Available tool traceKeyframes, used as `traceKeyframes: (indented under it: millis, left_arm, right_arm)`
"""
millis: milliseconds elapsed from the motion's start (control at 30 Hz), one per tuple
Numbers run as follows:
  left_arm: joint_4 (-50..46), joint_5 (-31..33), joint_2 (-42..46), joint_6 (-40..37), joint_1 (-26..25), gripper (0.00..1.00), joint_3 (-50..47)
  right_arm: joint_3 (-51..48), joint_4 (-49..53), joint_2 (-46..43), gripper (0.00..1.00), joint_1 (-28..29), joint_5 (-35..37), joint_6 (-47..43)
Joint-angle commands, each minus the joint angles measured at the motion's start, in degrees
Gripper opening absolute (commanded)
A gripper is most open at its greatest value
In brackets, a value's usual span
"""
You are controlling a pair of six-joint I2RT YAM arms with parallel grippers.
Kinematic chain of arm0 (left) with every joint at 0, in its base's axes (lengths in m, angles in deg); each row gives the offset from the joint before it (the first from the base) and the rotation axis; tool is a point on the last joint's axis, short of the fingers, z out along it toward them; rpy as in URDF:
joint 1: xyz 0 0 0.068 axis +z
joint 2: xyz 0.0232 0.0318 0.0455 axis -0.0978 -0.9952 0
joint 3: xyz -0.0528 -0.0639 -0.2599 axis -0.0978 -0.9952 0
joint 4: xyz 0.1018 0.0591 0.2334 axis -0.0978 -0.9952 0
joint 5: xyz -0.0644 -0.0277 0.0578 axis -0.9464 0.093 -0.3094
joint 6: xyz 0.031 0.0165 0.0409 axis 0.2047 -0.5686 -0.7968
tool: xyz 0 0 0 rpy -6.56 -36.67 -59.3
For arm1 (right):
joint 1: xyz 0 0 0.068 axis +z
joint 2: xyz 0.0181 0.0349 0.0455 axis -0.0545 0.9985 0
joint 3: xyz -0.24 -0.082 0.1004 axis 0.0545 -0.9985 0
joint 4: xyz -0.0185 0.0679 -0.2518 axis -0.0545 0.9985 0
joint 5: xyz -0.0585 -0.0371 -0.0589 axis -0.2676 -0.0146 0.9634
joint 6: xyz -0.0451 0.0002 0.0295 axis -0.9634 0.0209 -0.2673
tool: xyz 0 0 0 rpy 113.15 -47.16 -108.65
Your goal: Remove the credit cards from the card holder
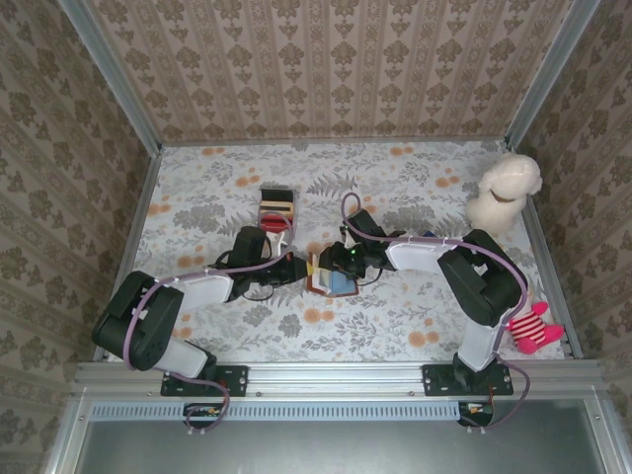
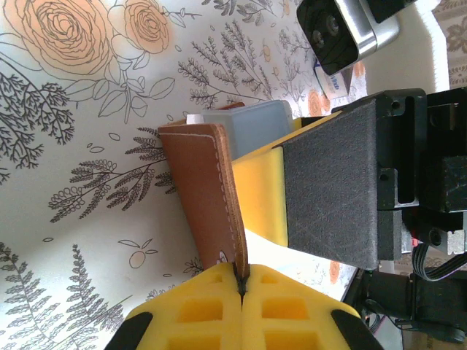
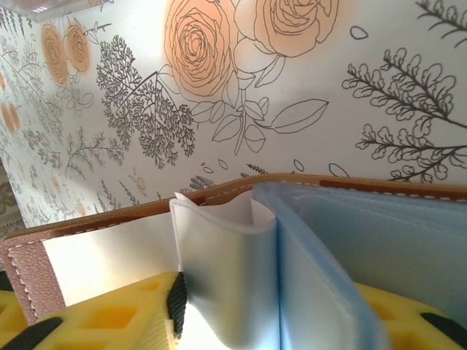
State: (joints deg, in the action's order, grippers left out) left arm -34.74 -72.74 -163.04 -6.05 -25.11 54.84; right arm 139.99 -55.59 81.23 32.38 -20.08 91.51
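We record: card holder [image 1: 331, 278], open on bench [image 1: 415, 316]; left hand [image 2: 241, 286] clamped on brown cover [image 2: 201, 197]; right hand [image 3: 277, 321] straddling grey-blue pockets [image 3: 328, 248], grip we cannot tell.

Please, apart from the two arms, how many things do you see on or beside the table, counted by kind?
Plush toys: 2
Card holder: 1
Striped box: 1
Small white-and-blue box: 1
Total: 5
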Motion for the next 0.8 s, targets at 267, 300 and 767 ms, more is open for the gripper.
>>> traceKeyframes:
  millis: [267,300,767]
  left_arm:
    - [-10.9,1.7,1.2,-4.7,0.9,0.04,4.6]
    - [-12.9,2.0,1.1,-5.2,1.1,0.08,5.4]
    - [-44.4,19.9,12.7,-14.8,7.7,0.73,19.0]
  right_arm:
    - [0.9,3.8,-5.8,0.72,0.3,1.7,-1.9]
    - [0.9,4.1,-7.0,0.75,0.1,1.5,-1.7]
    - [2.1,17.7,-27.8,1.0,-4.4,16.6,-14.5]
